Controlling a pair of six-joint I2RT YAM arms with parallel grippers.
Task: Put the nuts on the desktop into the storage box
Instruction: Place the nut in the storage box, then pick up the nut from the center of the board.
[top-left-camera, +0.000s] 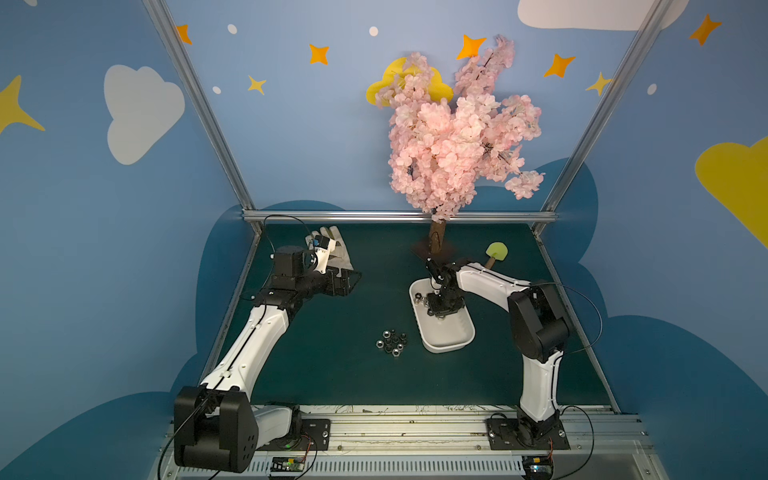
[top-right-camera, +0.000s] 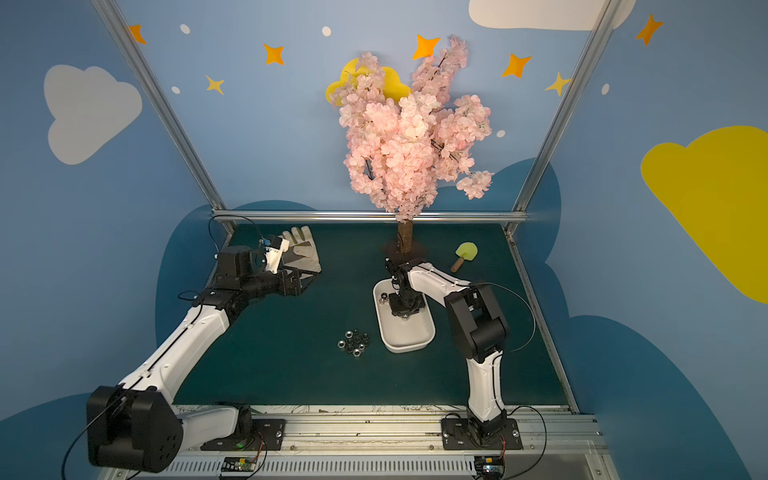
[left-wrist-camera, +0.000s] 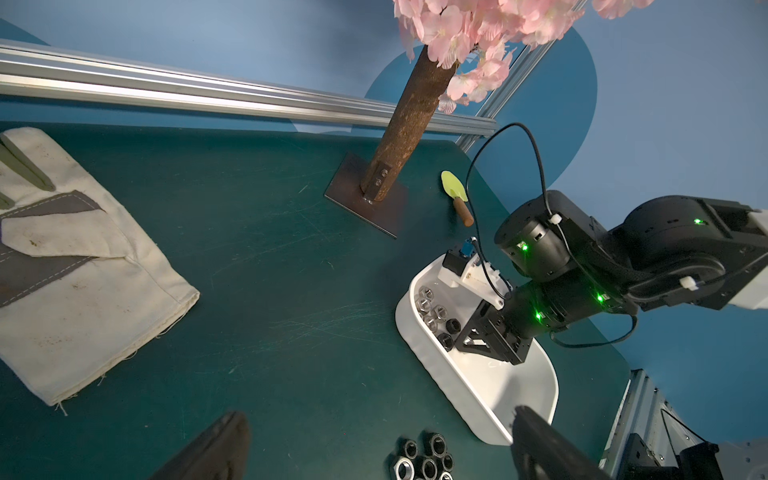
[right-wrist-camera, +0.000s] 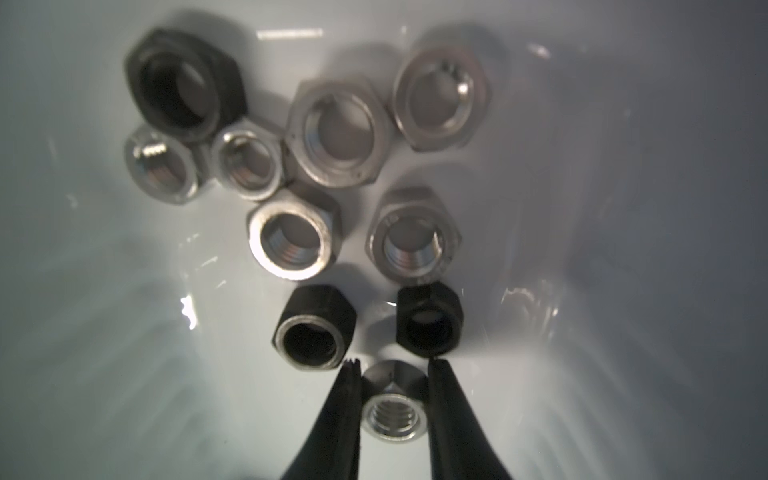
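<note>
Silver steel hex nut (right-wrist-camera: 392, 411) is pinched by the right gripper (right-wrist-camera: 392, 368) low inside the white plastic storage box (top-left-camera: 451, 337), likely against bouncing; the left gripper (left-wrist-camera: 376, 417) is spread empty at ten o'clock.

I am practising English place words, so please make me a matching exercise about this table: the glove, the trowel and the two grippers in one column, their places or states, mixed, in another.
1 glove
2 trowel
3 left gripper
4 right gripper

A jaws shut on a nut, in the box
B right of the tree
C jaws open, empty
D flat near the far left corner of the desktop

Pairs: 1-D, 2-B, 3-C, 4-A
</note>
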